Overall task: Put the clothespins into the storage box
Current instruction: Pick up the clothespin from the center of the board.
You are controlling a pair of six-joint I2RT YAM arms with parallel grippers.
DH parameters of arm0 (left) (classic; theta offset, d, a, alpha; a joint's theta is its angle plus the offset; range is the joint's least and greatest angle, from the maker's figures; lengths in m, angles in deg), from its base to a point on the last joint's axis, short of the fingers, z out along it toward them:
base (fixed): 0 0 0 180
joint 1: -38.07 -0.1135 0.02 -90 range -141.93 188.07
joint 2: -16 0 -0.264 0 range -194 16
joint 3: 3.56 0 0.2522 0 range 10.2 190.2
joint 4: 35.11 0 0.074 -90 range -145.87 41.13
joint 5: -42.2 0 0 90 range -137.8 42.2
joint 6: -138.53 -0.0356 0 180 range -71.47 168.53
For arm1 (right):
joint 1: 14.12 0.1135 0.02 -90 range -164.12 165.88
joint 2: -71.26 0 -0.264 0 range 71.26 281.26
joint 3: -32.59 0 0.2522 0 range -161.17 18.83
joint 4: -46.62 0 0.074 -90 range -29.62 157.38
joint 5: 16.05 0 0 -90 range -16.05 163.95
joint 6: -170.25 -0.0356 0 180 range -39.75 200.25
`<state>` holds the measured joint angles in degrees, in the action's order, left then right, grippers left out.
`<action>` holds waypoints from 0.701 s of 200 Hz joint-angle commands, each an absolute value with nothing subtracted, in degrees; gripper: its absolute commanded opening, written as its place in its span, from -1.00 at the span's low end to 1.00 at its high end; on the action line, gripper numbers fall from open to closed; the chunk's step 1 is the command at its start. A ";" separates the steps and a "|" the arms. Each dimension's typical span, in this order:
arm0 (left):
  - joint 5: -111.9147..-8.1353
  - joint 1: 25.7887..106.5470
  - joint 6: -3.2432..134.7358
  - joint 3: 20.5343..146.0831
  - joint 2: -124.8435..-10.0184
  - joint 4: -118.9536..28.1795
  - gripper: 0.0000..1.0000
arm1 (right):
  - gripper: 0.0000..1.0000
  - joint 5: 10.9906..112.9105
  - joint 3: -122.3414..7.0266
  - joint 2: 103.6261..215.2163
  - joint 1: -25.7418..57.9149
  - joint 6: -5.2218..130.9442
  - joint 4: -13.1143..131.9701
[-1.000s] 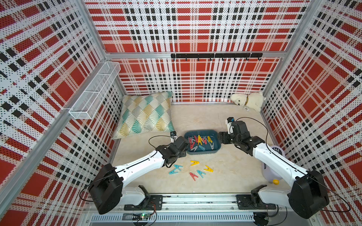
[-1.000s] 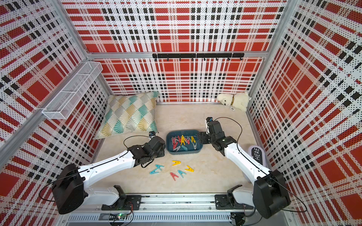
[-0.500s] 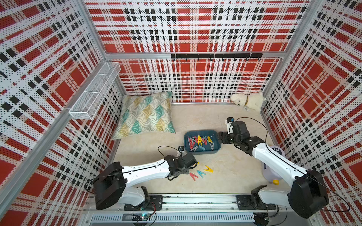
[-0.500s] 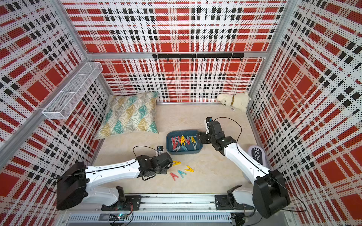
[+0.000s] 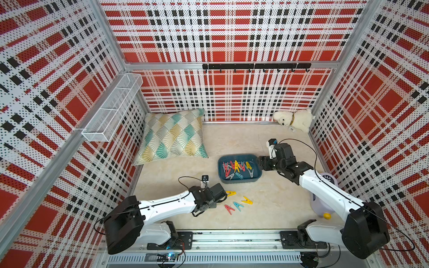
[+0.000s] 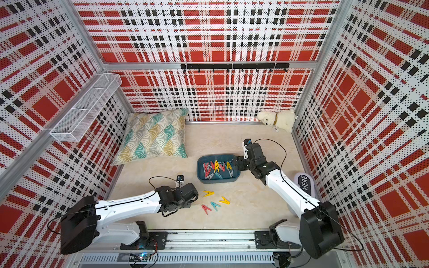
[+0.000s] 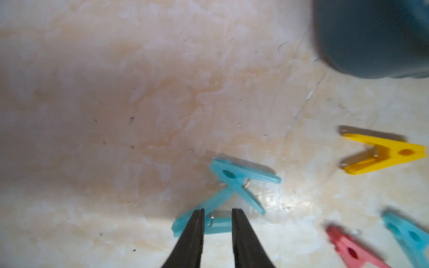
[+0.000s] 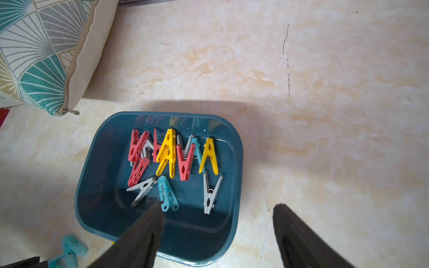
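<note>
The left end effector was seen low over the surface. Its jaws were parted only narrowly and still above a teal clothespin that lay flat; no firm pinch could be made out. That peg was crossed and touched by a second teal clothespin. A lift was therefore judged likely to drag the second peg along and shed it short of the storage box. With so narrow a gap and a hold close to the spring, the peg could also be twisted or flicked aside on closing. Four more clothespins, among them a yellow one, were seen loose between the box and the surface's front edge. The rest were heaped in the box near the surface's middle. The right end effector, wide open and empty, was held at the box's right end, where a nudge could shift the box.
</note>
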<state>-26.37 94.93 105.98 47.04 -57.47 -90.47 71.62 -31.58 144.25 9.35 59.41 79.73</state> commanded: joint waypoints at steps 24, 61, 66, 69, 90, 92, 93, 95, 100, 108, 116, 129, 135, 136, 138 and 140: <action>-25.65 93.26 106.01 46.06 -55.98 -90.80 -0.41 | 0.64 72.27 -31.00 143.51 9.53 59.50 78.75; -26.00 93.23 105.28 45.80 -56.15 -89.76 -0.40 | 0.64 71.84 -31.26 143.85 9.53 59.41 78.57; -26.16 93.19 104.95 45.72 -56.32 -89.30 -0.40 | 0.64 71.84 -31.18 143.87 9.53 59.36 78.49; -26.22 93.10 104.81 45.71 -56.52 -89.11 -0.40 | 0.63 71.84 -31.18 143.86 9.53 59.33 78.49; -26.28 92.48 103.59 46.13 -58.33 -87.94 -0.39 | 0.64 71.67 -31.18 143.68 9.53 59.28 78.40; -26.27 92.41 103.45 46.19 -58.53 -87.90 -0.39 | 0.63 71.67 -31.18 143.68 9.53 59.25 78.40; -26.27 92.40 103.36 46.21 -58.57 -87.85 -0.39 | 0.63 71.62 -31.18 143.68 9.53 59.25 78.40; -26.26 92.39 103.26 46.28 -58.83 -87.77 -0.39 | 0.64 71.59 -31.18 143.68 9.53 59.29 78.44; -26.20 92.39 102.84 46.39 -59.11 -87.59 -0.39 | 0.64 71.58 -31.18 143.72 9.53 59.24 78.42; -26.10 92.30 102.37 46.63 -59.40 -87.46 -0.39 | 0.63 71.66 -31.18 143.68 9.53 59.27 78.57; -26.04 92.15 101.94 46.83 -59.40 -87.32 -0.39 | 0.64 71.66 -31.18 143.59 9.53 59.37 78.64; -26.86 91.79 100.90 46.79 -59.08 -86.57 -0.38 | 0.63 71.75 -31.09 143.51 9.53 59.40 78.58; -27.40 91.70 100.43 46.77 -58.98 -86.09 -0.38 | 0.64 71.82 -31.09 143.50 9.54 59.41 78.53; -27.45 91.65 100.36 46.77 -58.98 -86.02 -0.38 | 0.63 71.79 -31.09 143.50 9.54 59.41 78.51; -27.59 91.67 100.27 46.77 -58.93 -85.93 -0.38 | 0.64 71.78 -31.09 143.50 9.53 59.44 78.49; -27.65 91.68 100.22 46.81 -58.94 -85.89 -0.38 | 0.64 71.76 -31.09 143.57 9.53 59.38 78.49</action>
